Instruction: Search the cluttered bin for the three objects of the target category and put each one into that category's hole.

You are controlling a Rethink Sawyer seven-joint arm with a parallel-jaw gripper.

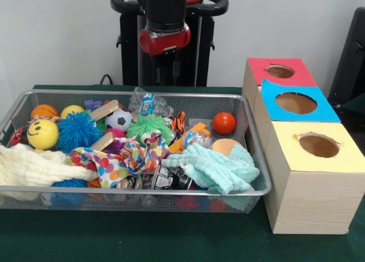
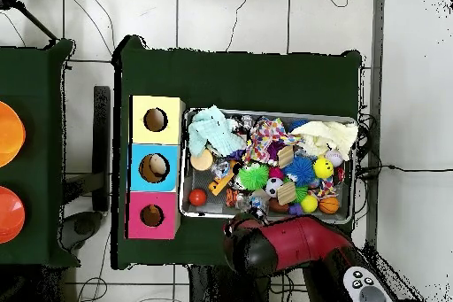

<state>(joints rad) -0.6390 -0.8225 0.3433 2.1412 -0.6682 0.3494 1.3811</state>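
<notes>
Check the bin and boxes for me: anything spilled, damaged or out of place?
Nothing spilled: the clutter stays inside the bin. One oddity is the yellow-ringed hole, whose card edge looks ragged and torn; the red-ringed hole looks clean.

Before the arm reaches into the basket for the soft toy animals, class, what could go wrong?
1. The tiger toy is wedged among a green spiky ball and a plastic bottle, so a grab may catch those instead.
2. Cloths cover part of the basket and may hide other animals.
</notes>
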